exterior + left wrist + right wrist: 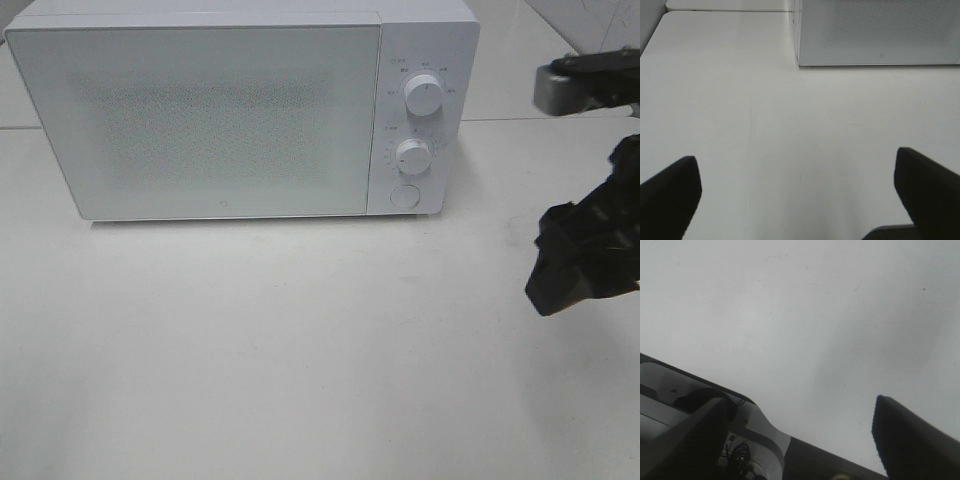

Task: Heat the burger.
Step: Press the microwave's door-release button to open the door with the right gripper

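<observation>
The burger is out of view in every frame. A white microwave (220, 115) stands at the back of the table with its door shut; its lower front corner also shows in the left wrist view (875, 35). My left gripper (796, 165) is open, its two dark fingers spread wide over bare tabletop short of the microwave; the exterior view does not show it. My right gripper (585, 255) hangs at the table's right edge, to the right of the microwave. It is open (800, 405), with only the white table surface between its fingers.
The microwave's control panel carries two round knobs (424, 97) (413, 155) and a round button (404, 195) on its right side. White table (300, 350) stretches in front of it. A grey and white machine part (755, 440) shows under the right gripper.
</observation>
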